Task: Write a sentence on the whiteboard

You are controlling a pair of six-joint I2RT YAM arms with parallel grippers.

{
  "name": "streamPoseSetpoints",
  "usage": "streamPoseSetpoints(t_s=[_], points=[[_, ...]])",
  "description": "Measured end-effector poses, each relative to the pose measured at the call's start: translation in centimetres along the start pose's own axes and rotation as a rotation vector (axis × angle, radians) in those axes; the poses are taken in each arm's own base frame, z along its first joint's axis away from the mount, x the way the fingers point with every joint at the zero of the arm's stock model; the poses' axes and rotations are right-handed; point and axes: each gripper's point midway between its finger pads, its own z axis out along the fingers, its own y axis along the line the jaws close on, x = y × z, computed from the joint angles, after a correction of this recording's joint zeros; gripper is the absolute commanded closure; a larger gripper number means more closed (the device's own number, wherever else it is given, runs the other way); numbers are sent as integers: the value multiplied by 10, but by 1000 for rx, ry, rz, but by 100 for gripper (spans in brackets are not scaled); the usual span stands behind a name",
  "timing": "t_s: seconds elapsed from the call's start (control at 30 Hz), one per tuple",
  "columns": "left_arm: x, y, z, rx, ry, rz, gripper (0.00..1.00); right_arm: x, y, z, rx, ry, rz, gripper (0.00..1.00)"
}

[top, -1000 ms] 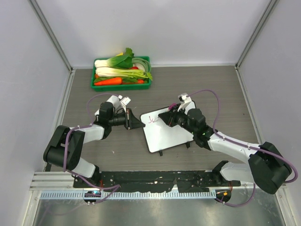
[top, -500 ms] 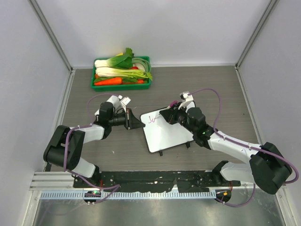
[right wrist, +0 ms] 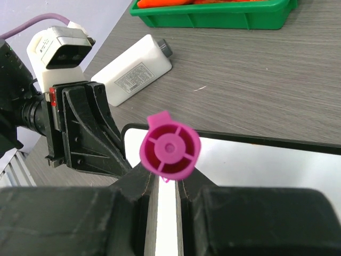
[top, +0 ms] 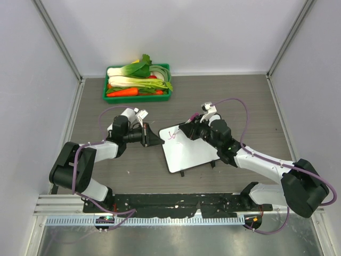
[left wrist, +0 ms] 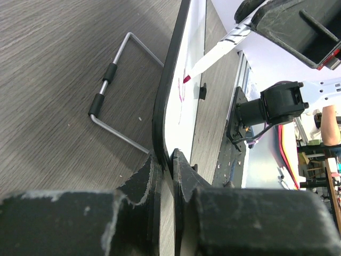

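1. The whiteboard (top: 189,152) is a small, glossy white rectangle with rounded corners and a thin dark edge. Small black feet show at its near side.
2. It lies in the middle of the grey wood-grain table (top: 240,101), between the two arms and turned a little askew.
3. The sentence (top: 171,136) is only a few thin pink strokes at the far left corner of the board. They look like "Jo", but I cannot read them for sure.
4. The left gripper (left wrist: 165,160) has its fingers pressed together on the left edge of the whiteboard.
5. The right gripper (right wrist: 168,181) is clamped on a magenta marker (right wrist: 169,145), whose tip touches the board at the pink strokes.
6. Under the board, the left wrist view shows a bent wire stand (left wrist: 114,90) with black sleeves.
7. A white bottle (right wrist: 136,69) lies to the left of the board, behind the left gripper; its label is too small to read.
8. A green tray (top: 137,99) of vegetables stands at the far left.
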Motion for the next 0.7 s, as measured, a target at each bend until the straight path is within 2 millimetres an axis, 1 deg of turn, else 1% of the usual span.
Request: streamPoseSetpoints(t_s=[0.3, 0.57, 0.7], points=[[0, -1, 0, 4, -1, -3, 100, 2, 3, -3, -15, 14, 3, 99], [-1, -1, 0, 6, -1, -2, 100, -15, 12, -11, -36, -33, 11, 99], [0, -2, 0, 8, 0, -4, 100, -15, 8, -11, -13, -32, 8, 99]])
